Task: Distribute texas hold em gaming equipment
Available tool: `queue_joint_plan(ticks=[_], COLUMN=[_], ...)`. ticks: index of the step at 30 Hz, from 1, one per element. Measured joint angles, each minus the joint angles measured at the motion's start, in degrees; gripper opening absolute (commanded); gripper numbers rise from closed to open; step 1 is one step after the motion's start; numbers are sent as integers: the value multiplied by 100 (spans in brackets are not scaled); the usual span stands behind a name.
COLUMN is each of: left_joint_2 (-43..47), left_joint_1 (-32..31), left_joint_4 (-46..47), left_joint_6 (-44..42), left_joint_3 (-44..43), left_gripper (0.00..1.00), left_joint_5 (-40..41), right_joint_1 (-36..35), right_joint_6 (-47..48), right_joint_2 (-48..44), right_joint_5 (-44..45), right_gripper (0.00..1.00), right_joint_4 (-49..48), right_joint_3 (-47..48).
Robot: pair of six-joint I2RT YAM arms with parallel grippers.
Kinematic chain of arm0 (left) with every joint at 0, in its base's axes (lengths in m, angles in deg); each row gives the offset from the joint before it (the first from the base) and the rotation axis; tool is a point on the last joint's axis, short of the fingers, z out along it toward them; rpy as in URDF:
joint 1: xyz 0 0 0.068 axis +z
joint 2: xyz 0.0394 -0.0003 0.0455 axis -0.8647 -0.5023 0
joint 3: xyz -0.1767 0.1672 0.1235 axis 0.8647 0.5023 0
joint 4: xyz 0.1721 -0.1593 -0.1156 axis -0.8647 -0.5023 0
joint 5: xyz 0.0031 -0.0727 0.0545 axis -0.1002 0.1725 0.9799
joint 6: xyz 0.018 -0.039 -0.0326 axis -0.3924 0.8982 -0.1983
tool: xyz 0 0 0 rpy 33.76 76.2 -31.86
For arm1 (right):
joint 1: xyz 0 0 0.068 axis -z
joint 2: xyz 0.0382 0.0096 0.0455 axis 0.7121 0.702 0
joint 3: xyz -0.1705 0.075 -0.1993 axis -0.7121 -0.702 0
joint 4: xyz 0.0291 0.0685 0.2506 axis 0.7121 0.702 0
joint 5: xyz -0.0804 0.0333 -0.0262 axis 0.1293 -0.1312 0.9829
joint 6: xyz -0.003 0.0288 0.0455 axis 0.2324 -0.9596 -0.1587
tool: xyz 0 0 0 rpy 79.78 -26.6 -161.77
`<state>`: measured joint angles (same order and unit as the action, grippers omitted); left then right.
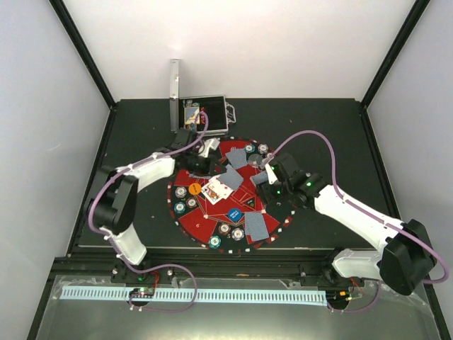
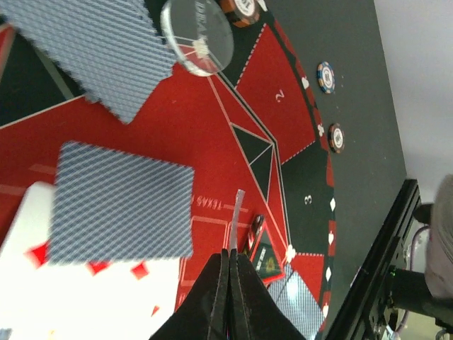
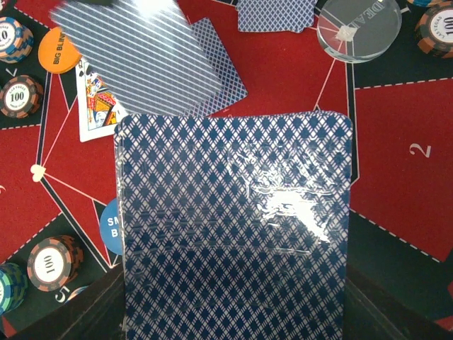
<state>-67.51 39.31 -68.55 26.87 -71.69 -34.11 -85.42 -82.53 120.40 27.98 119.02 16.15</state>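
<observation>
Distribution looks well along: chips (image 1: 180, 191) ring the mat (image 1: 212, 216) and cards (image 1: 257, 225) lie at its middle and lower right, but the right pincer (image 1: 267, 174) grasps the remaining deck (image 3: 233, 227) right of centre and the left pincer (image 2: 230, 258) clenches what seems an edge-on card (image 2: 238, 212).

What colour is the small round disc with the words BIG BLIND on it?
The disc is orange. The right wrist view shows it best.

Overhead and two wrist views
Top looks down on the whole mat (image 1: 212, 212); wrist cameras sit close over it, both showing the clear disc (image 2: 197, 35)
</observation>
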Motion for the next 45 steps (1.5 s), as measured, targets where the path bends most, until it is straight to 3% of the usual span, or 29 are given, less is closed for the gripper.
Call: queue_joint_plan(ticks=[6, 14, 39, 45], left_joint_2=[-1025, -1565, -1880, -1969], left_joint_1=[-485, -645, -645, -645], left_joint_4=[306, 588, 463, 339], left_joint_6=[142, 339, 63, -52], left_joint_3=[-599, -732, -887, -973], left_gripper=[2, 2, 2, 8], left_joint_5=[-70, -13, 713, 826], right_joint_1=[92, 133, 153, 153], right_joint_6=[-11, -13, -7, -11], right_joint_2=[-50, -33, -31, -31], right_joint_5=[-52, -109, -151, -190], right_gripper=[62, 62, 62, 62], right_joint_4=[-35, -35, -17, -15], right_joint_3=[-48, -85, -85, -85])
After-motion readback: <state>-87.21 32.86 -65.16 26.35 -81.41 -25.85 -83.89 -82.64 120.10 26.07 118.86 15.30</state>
